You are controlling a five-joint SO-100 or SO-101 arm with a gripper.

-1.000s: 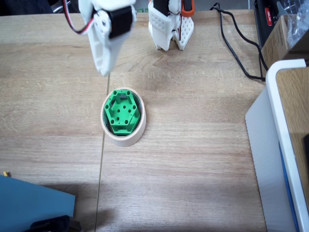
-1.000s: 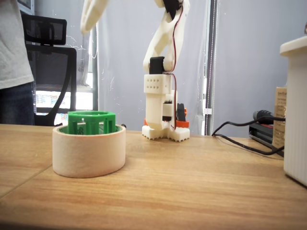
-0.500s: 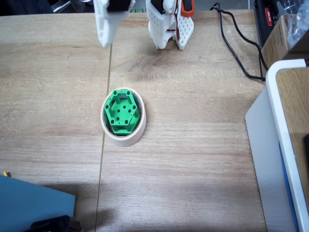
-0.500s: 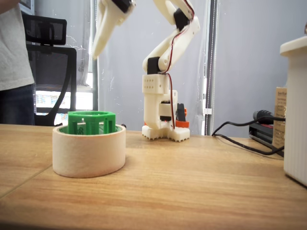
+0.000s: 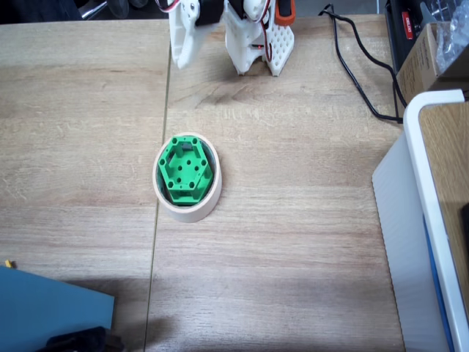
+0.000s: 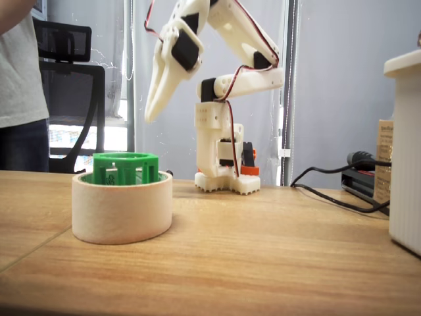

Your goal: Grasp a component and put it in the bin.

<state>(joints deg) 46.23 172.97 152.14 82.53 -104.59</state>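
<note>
Your component (image 5: 186,171) sits inside the bin (image 5: 208,205), mid-table toward the left edge: placing looks done. Gripper (image 6: 152,113) hangs near the far edge, holding nothing; jaws shut. Left: park the arm.

No readable text, labels, brands or numbers on anything.

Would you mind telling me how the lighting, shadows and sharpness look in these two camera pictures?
In the fixed view from above, light is even and soft, with a faint shadow beside the tape ring and the green hexagonal block crisp. In the low fixed view, the bright window behind backlights the scene; the ring is sharp, and the tool looks slightly soft.
</note>
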